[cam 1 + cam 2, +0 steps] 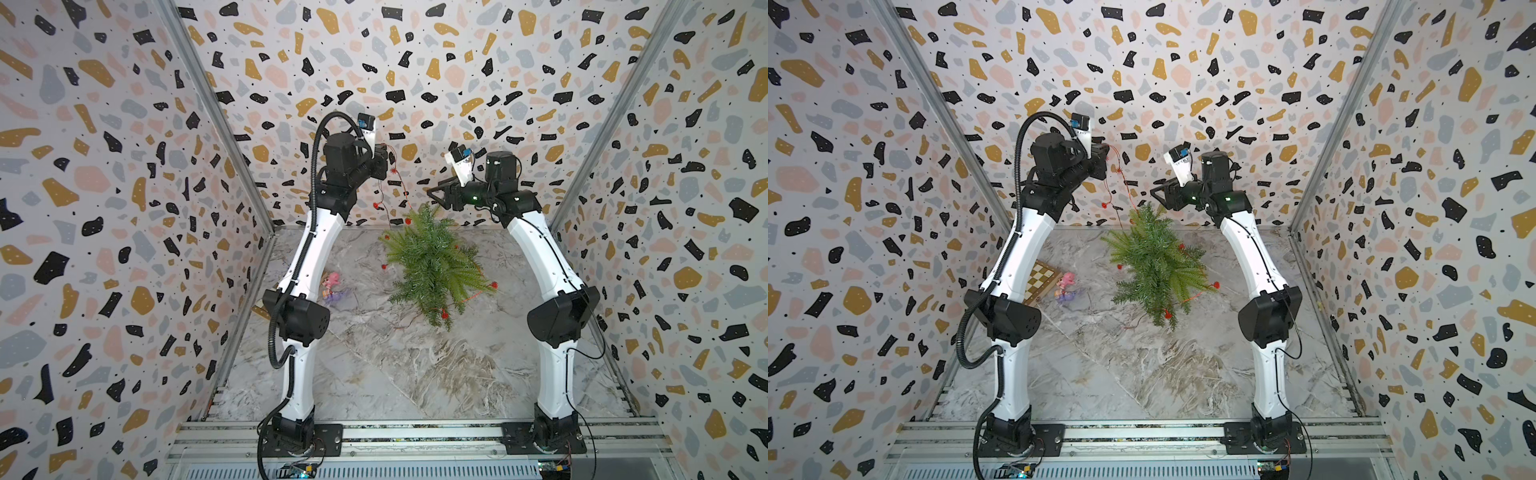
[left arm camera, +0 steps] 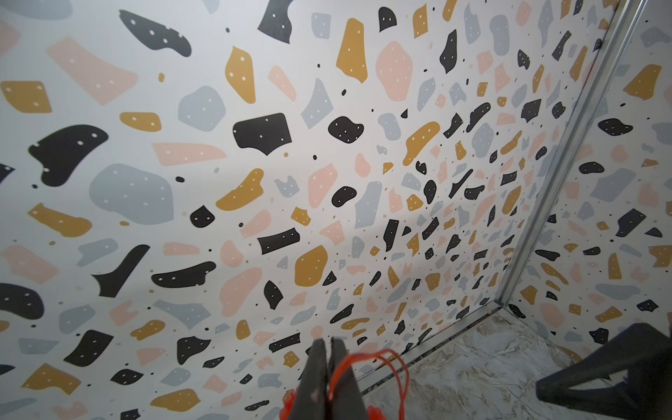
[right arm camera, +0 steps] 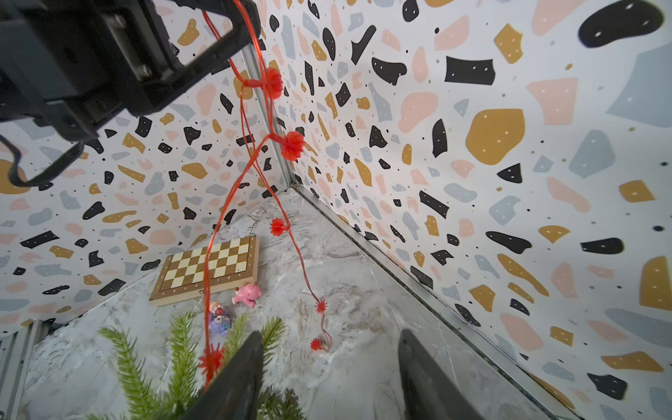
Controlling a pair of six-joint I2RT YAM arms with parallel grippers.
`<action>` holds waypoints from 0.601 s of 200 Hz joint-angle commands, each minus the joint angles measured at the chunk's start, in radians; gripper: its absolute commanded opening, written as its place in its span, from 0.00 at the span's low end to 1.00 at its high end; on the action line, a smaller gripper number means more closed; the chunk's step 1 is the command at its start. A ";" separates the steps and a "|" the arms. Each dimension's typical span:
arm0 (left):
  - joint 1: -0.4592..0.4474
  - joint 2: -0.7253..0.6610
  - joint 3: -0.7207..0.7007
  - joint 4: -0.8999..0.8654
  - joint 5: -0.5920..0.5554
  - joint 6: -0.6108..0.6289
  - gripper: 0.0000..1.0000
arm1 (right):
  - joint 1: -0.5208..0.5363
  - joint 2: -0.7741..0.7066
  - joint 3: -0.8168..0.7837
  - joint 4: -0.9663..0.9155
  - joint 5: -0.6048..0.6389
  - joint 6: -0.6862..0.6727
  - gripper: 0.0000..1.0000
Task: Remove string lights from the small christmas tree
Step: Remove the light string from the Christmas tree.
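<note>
**Left tool holds the light strand high; tree stands toward 12 o'clock**

The left tool (image 1: pixel 385 163) is raised in front of the back wall (image 1: pixel 415 62), at about 11 o'clock from the tabletop's (image 1: pixel 374 365) centre. Its fingers are pressed together on the string lights (image 1: pixel 392 170). In the left wrist view a loop of red wire (image 2: pixel 363 360) comes out from between the closed fingers (image 2: pixel 320 363).

From that pinch the strand hangs in loose loops. It runs down toward 5 o'clock to the tip of the small christmas tree (image 1: pixel 436 266). The right wrist view shows several spiky red bulbs (image 3: pixel 291 143) spaced along the hanging wire.

The tree sits on the far half of the tabletop, at about 12 to 1 o'clock from centre. In both top views its tip points to 12 o'clock. It stands upright. More red bulbs show at the tree's 9 o'clock, 3 o'clock and 6 o'clock edges, so part of the strand is on the branches.

The right tool (image 1: pixel 432 196) hovers just above the tree's tip with its fingers spread and nothing between them. In the right wrist view green twigs (image 3: pixel 182 349) lie beside one finger (image 3: pixel 240 382).

A pink-and-purple toy figure (image 1: pixel 331 286) lies at 9 o'clock from the tree. A chessboard (image 1: pixel 1042 278) lies just beyond it at 10 o'clock.
</note>
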 commanded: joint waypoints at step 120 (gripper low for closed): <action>-0.057 0.009 0.034 0.011 0.065 0.043 0.00 | 0.035 0.017 0.051 0.125 -0.181 0.089 0.66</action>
